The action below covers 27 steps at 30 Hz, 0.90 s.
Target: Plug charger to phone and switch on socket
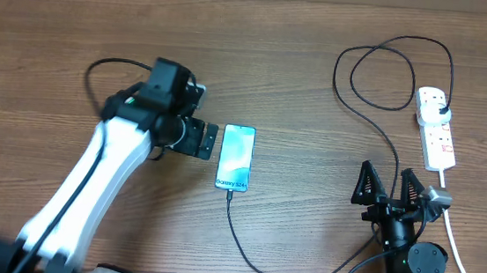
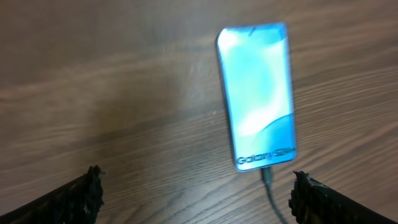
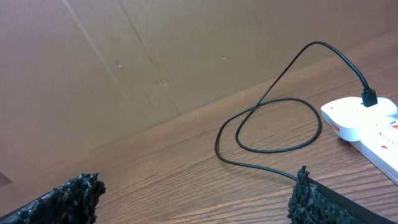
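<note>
1. L gripper [image 1: 203, 139]: you are looking at jaws that are standing spread wide, w/ nothing btwn them. It is hovering over the table [image 1: 58, 32], just beside the phone [image 1: 235, 158] on its L side. In the L wrist view, both fingertips [image 2: 93, 186] are showing at the bottom corners, and the phone [image 2: 258, 99] is lying ahead of them, apart from both.

2. R gripper [image 1: 390, 178]: jaws are likewise standing spread, gripping nothing. It is sitting near the table's front edge, R of the phone and just L of the socket's near end. A stretch of the charger [image 1: 336, 74] is running up btwn the two fingers in the overhead view.

3. Phone: it is lying flat, screen up and lit, "Galaxy" text at the near end.

4. Charger: the small tip end is meeting the phone's near edge [image 2: 268, 186]; you cannot tell whether it is fully seated. The cable is curving toward the front edge, then rising past the R gripper and looping at the far R. Its black plug [image 3: 369, 98] is sitting in the far outlet of the socket [image 1: 436, 127].

5. Socket: it is lying at the far R, its white cord [image 1: 459, 253] trailing toward the front edge. Switch pos. is too small to tell.
</note>
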### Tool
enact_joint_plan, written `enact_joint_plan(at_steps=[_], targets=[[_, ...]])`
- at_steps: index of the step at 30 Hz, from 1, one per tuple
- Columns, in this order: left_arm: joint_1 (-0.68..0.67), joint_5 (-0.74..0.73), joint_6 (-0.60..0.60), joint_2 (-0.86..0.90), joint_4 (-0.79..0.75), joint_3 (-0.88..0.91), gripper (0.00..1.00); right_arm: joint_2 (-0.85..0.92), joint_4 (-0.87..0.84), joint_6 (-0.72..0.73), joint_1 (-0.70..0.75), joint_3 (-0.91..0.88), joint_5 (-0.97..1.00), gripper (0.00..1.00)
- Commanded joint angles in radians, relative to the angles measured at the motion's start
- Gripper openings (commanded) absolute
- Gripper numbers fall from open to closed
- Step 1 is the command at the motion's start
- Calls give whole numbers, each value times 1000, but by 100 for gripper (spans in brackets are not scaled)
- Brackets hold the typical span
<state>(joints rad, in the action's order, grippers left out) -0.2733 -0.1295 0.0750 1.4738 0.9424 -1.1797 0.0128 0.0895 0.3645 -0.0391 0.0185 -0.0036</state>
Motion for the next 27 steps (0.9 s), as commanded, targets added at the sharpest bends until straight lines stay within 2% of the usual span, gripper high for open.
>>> enact_joint_plan(at_steps=[1, 5, 12, 16, 18, 21, 27], targets=[[-2, 7, 0, -192, -5, -2, 100, -10, -5, -10, 3, -11, -9, 100], [-2, 7, 0, -388, -4, -1, 100, -10, -5, -10, 3, -11, -9, 100], [15, 57, -9, -586, -9, 49, 100, -10, -5, -10, 3, -11, -9, 100], [92, 50, -8, -732, -114, 192, 100, -10, -5, -10, 3, -11, -9, 100], [177, -29, -9, -880, -254, 347, 100, -10, -5, -10, 3, -11, -9, 100], [246, -121, -8, -1025, -348, 483, 100, -10, -5, -10, 3, -11, -8, 100], [286, -160, 1, -1199, -460, 693, 100, -10, -5, -10, 3, -11, -8, 100]])
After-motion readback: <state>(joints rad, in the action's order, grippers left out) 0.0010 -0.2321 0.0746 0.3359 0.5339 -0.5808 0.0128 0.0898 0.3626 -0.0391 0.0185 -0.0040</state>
